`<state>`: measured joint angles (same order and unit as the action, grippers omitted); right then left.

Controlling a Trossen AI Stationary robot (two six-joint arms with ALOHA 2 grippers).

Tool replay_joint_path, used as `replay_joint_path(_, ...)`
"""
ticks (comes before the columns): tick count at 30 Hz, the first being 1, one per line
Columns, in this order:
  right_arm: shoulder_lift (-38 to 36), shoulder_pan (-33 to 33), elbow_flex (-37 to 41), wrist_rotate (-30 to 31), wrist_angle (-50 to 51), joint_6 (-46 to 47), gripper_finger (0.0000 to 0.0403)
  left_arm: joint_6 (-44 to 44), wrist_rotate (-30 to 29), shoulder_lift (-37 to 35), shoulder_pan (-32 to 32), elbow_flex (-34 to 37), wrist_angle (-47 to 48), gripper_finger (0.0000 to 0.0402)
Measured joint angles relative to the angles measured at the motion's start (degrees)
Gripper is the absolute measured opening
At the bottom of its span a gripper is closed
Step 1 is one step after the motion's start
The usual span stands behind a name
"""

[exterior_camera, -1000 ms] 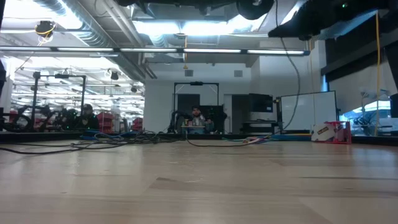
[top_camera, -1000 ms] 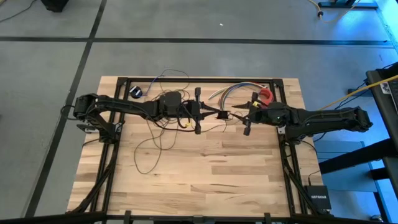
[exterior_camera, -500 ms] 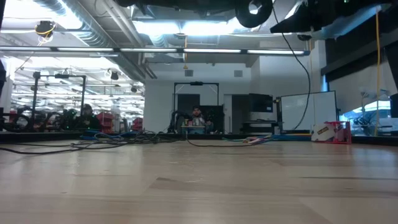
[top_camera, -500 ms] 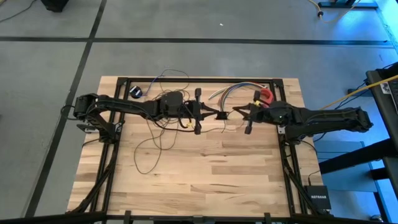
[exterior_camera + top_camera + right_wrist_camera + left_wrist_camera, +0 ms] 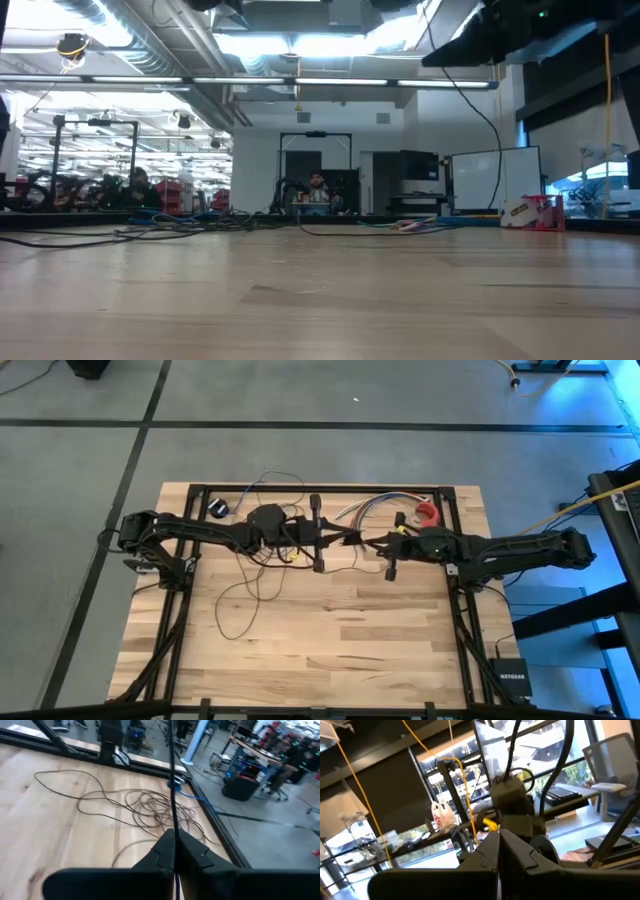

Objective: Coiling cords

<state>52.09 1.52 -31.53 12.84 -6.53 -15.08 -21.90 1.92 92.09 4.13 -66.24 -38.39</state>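
High view first, going left to right across the wooden table (image 5: 330, 630): the cords (image 5: 250, 575) are sprawling over the left half in loose dark loops, trailing down toward 7 o'clock from the table's middle, with the small black round puck (image 5: 220, 508) sitting up at about 11 o'clock near the far edge. The left gripper (image 5: 345, 541) is reaching in from 9 o'clock and hovering over the upper middle of the table, fingers clenched tight together; the left wrist view is showing its two dark fingers (image 5: 487, 852) pressed flat against each other, but I can't tell whether any wire is actually pinched between them. Just beside it, tip to tip, the right gripper (image 5: 368, 541) is coming in from 3 o'clock, and it's clamped down on a strand of the cords: the right wrist view is showing a thin dark line running straight out from between its closed fingers (image 5: 187, 847), with the main tangle of loops lying on the wood beyond. A short bundle of multicoloured wires (image 5: 368, 506) is lying at roughly 1 o'clock, and a red roll (image 5: 428, 512) is sitting right next to it by the right arm. Off the table at 3 o'clock, a yellow cable (image 5: 560, 515) is hanging in the air. Low view is mostly just showing the tabletop and the room behind.
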Motion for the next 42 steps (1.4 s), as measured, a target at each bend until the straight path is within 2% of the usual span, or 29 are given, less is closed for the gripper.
replay_joint_path(7,4.75,0.00,0.11,-1.51,-8.66,-0.27,0.0034,0.01,0.22,-0.02,-0.05,-0.04,0.35,0.0001)
replay_joint_path(13,5.49,-0.01,0.11,-6.35,-10.81,-0.16,0.0109,-0.19,0.17,-0.02,-0.03,-0.04,-0.05,0.0001)
replay_joint_path(15,5.01,-0.04,0.11,-6.18,-8.48,-0.30,0.0137,-0.21,0.16,-0.02,-0.03,-0.04,-0.19,0.0001)
replay_joint_path(18,4.16,-0.04,-0.92,-1.16,-0.93,-3.56,0.0172,-0.21,0.14,-0.02,-0.03,-0.04,-0.32,0.0001)
replay_joint_path(20,2.93,-0.04,-2.56,2.24,5.02,-4.41,0.0189,-0.21,0.56,-0.02,-0.03,-0.04,-0.15,0.0001)
replay_joint_path(22,1.32,-0.02,-4.64,2.41,8.01,-4.43,0.0200,-0.19,1.28,-0.02,-0.03,-0.04,-0.11,0.0001)
replay_joint_path(32,-3.60,-0.04,-11.46,-9.83,15.84,-4.27,0.0209,-0.58,1.52,-0.02,-0.03,-0.04,-0.07,0.0001)
replay_joint_path(42,-3.62,-0.02,-17.49,-16.43,16.25,-6.13,0.0209,-1.06,1.52,-0.02,-0.03,-0.04,1.53,0.0001)
